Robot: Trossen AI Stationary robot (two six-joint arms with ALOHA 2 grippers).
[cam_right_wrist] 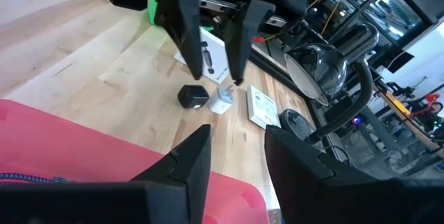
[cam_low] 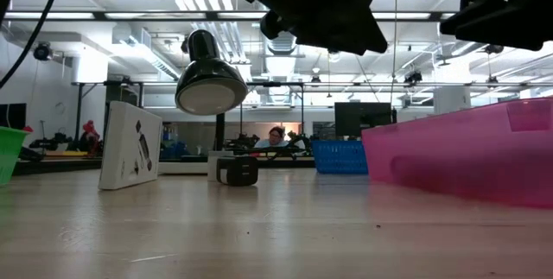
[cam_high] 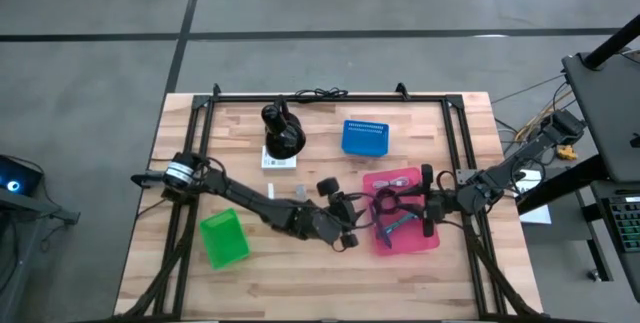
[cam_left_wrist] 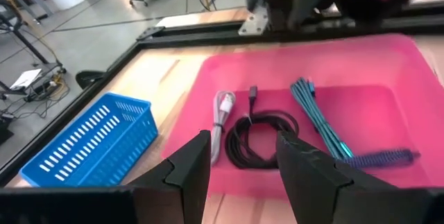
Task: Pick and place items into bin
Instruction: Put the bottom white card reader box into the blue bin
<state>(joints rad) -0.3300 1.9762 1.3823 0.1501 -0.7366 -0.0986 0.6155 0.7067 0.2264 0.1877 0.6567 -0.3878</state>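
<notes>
The pink bin (cam_high: 430, 241) sits right of the table's centre. In the left wrist view it holds a black coiled cable (cam_left_wrist: 260, 137), a white cable (cam_left_wrist: 220, 116), a teal cable (cam_left_wrist: 319, 116) and a purple braided piece (cam_left_wrist: 381, 158). My left gripper (cam_left_wrist: 243, 141) is open and empty, hovering at the bin's left rim (cam_high: 350, 231). My right gripper (cam_right_wrist: 237, 132) is open and empty over the bin (cam_high: 428, 203). A tiny dark block (cam_right_wrist: 193, 96), a silver-white piece (cam_right_wrist: 223, 99) and a white card (cam_right_wrist: 262, 106) lie on the table left of the bin.
A blue basket (cam_high: 365, 136) stands at the far side, and a green container (cam_high: 222, 238) at the near left. The large black rounded object (cam_high: 283, 131) stands by a white box (cam_low: 130, 145). A black frame (cam_high: 320, 98) runs round the table.
</notes>
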